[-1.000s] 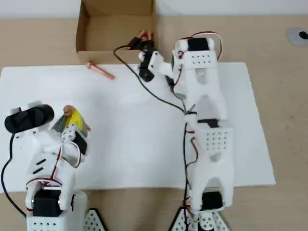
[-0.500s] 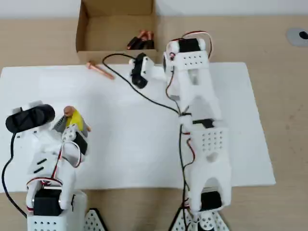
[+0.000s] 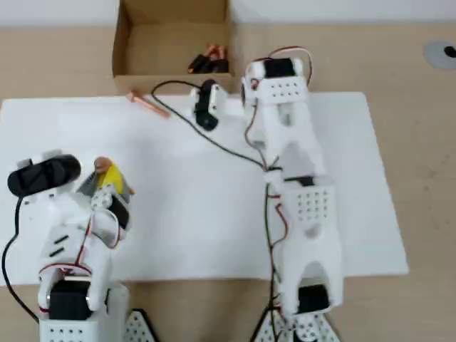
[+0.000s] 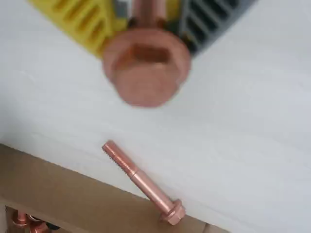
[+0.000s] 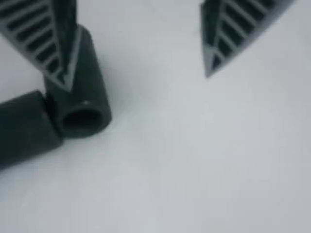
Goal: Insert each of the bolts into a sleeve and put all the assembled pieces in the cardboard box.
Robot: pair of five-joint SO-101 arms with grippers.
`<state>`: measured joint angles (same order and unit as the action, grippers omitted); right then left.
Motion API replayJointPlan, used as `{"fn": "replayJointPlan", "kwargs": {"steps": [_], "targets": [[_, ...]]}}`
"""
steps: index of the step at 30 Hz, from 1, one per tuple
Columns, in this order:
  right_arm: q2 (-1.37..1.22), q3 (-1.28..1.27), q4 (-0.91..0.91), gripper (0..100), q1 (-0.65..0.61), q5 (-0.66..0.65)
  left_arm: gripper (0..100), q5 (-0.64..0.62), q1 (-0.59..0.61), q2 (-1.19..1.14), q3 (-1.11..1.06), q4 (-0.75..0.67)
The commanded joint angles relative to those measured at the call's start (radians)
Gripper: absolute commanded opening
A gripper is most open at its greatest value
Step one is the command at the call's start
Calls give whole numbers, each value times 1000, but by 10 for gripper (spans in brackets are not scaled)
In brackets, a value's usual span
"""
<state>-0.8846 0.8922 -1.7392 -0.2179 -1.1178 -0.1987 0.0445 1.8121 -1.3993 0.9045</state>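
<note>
My left gripper (image 3: 104, 173) is shut on a copper bolt (image 4: 146, 65), whose head points outward between the yellow and grey fingers. It is held over the white mat's near left part. A second bolt (image 3: 148, 103) lies loose on the mat just in front of the cardboard box (image 3: 127, 43); the left wrist view shows this bolt (image 4: 141, 182) too. Assembled pieces (image 3: 208, 60) lie inside the box at its right side. My right gripper (image 5: 136, 77) is open low over the mat near the box. Two black sleeves (image 5: 82, 99) lie touching each other, the nearer one right under one of its fingers (image 5: 51, 43).
The white mat (image 3: 185, 199) covers most of the wooden table. A black cable (image 3: 228, 146) loops from the right arm across the mat's middle. The right arm's body stretches along the mat's right half. The box stands beyond the mat's far edge.
My right gripper has drawn back from the box's right front corner to the mat, moving left and nearer. The assembled pieces stay in the box. The left arm has kept still.
</note>
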Motion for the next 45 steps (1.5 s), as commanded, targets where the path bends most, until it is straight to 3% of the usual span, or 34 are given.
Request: {"fn": "replayJointPlan", "kwargs": {"steps": [1, 19, 28, 36, 42, 45], "targets": [[-15, -1, 32, 212, 22, -11, 8, 9, 15, 10, 6, -23], [-104, 73, 103, 212, 67, -11, 8, 9, 15, 10, 6, -21], [-99, 216, -5, 213, 67, 68, 8, 57, 8, 10, -9, -28], [-101, 492, -28, 216, 24, 304, 8, 57, 8, 10, -11, -28], [-105, 519, -49, 214, -19, 686, 9, 57, 14, 10, -11, -28], [-113, 493, -49, 214, -15, 816, 9, 57, 14, 10, -11, -28]]}}
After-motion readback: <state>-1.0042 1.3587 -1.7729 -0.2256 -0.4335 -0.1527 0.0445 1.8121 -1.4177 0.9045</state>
